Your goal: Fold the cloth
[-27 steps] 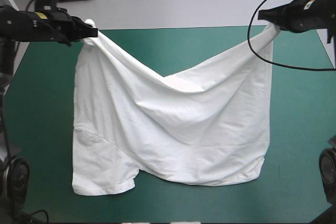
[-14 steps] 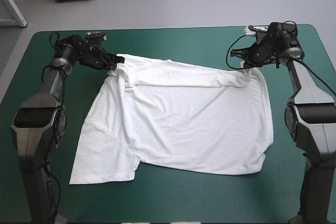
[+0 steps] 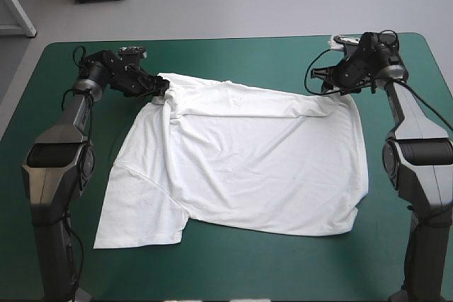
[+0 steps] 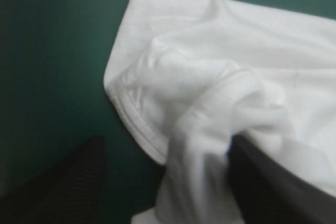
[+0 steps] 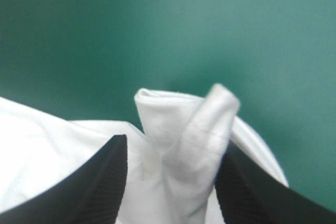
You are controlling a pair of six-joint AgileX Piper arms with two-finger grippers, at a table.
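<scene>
The white T-shirt (image 3: 241,160) lies spread on the teal-green table, its far edge folded over in a band and one sleeve at the near left. My left gripper (image 3: 159,88) rests low at the shirt's far left corner. In the left wrist view its fingers (image 4: 68,177) stand apart, with a bunched hem of the T-shirt (image 4: 210,66) loose between them. My right gripper (image 3: 333,79) sits at the far right corner. Its fingers (image 5: 100,177) are also apart, and a twisted peak of the T-shirt (image 5: 178,114) stands between them.
The table's far edge (image 3: 233,39) runs just behind both grippers. Bands of teal-green cover (image 3: 233,274) show around the shirt on every side. Both forearms lie along the table's left and right sides.
Earlier the shirt hung stretched between the raised grippers. Both arms have come down to the far part of the table, the shirt has settled flat, and both grippers' fingers have parted.
</scene>
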